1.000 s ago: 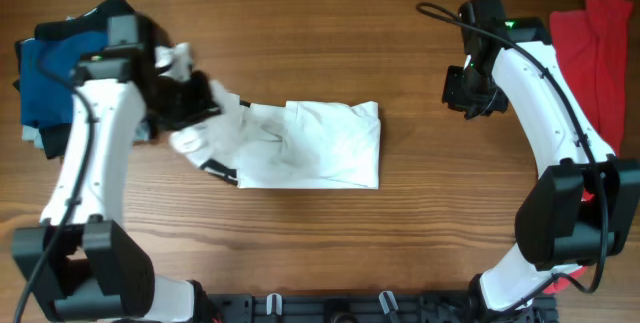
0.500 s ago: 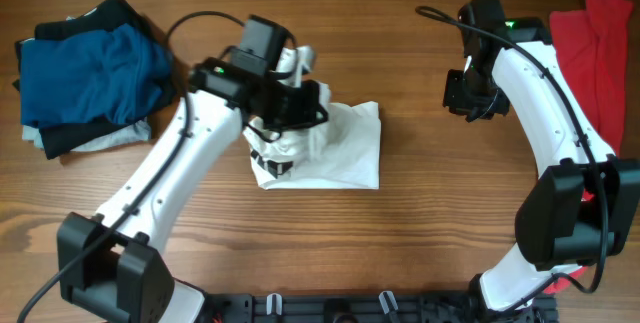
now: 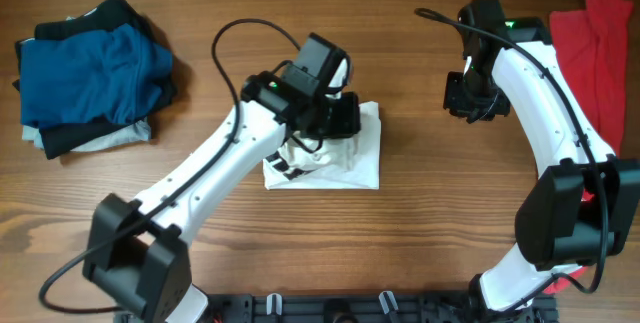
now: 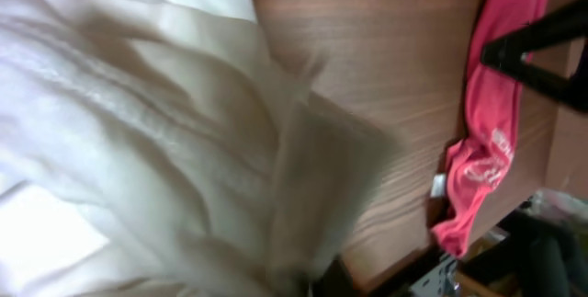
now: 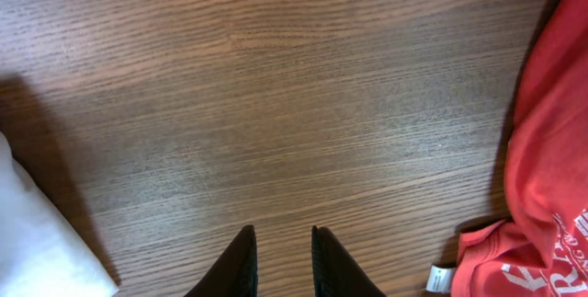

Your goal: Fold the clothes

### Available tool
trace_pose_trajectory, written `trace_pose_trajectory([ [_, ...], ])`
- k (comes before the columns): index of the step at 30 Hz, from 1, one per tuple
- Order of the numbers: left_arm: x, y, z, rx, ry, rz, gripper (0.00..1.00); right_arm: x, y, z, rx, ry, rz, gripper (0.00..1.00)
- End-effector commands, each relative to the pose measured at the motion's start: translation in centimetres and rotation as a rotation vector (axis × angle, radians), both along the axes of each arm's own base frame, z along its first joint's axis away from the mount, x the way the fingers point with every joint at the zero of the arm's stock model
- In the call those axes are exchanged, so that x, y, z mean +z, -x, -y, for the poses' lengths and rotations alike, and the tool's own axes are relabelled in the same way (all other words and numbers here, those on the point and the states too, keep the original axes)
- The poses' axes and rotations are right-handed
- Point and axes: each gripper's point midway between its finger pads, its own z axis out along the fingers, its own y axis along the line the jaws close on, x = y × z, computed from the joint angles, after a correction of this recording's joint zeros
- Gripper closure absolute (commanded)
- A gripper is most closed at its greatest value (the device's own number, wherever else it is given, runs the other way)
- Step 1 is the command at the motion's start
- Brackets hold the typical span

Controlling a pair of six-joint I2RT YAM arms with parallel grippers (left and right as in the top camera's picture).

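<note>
Wooden table (image 3: 420, 213). White T-shirt (image 3: 362, 163) bunched mid-table, folded over itself. Blue-black folded pile (image 3: 85, 78) far left, red shirt (image 3: 600, 43) at right edge. Left gripper (image 3: 335, 118) on white T-shirt, grip unclear. Right gripper (image 5: 279, 242) empty, jaws slightly apart.

From above, the light was bright and even. The wood lines of the table (image 3: 430, 223) were sharp, and only soft, pale shadows lay beside the arms. The left wrist picture was blurry: the white shirt (image 4: 119, 122) sat very close, with a smeared patch in the middle. The red shirt (image 4: 491, 104) looked soft too. In the right wrist picture the wood was sharp, a dark shadow lay at the left, and the right pincer (image 5: 282, 233) looked black.
</note>
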Motion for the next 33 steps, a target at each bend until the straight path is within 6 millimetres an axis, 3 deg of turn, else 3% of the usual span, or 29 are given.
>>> trace_pose_trajectory([
  [1, 0.5, -0.6, 2.6, -0.011, 0.066, 0.023, 0.37, 1.3, -0.2, 0.3, 0.018, 0.016, 0.031, 0.80],
  [3, 0.9, -0.6, 3.1, -0.033, 0.086, 0.040, 0.29, 1.3, -0.1, 0.3, 0.017, 0.015, 0.028, 0.80],
  [5, 1.6, -0.8, 2.9, -0.044, 0.092, 0.068, 0.27, 1.3, -0.1, 0.3, 0.018, 0.015, 0.026, 0.80],
  [9, 3.4, -2.4, -0.5, 0.039, 0.082, 0.098, 0.27, 1.2, 0.0, -0.6, 0.071, -0.037, 0.016, 0.80],
  [13, 4.0, -4.9, -7.3, 0.196, 0.005, 0.111, 0.27, 1.3, -0.1, -5.1, 0.237, -0.290, 0.025, 0.79],
  [15, 3.0, -6.1, -12.0, 0.288, -0.081, 0.100, 0.28, 2.1, 0.0, -8.6, 0.328, -0.476, 0.045, 0.78],
  [17, 1.5, -6.8, -15.9, 0.374, -0.170, 0.067, 0.28, 2.8, 0.2, -10.7, 0.379, -0.566, 0.059, 0.78],
  [20, -1.0, -6.7, -19.1, 0.443, -0.207, -0.025, 0.27, 3.3, 0.6, -13.5, 0.438, -0.636, 0.066, 0.77],
  [25, -4.6, -6.0, -20.8, 0.469, -0.253, -0.140, 0.27, 3.4, 1.2, -17.1, 0.488, -0.645, 0.065, 0.76],
  [33, -8.7, -5.0, -20.3, 0.399, -0.308, -0.245, 0.28, 2.5, 0.8, -21.3, 0.541, -0.604, 0.106, 0.71],
])
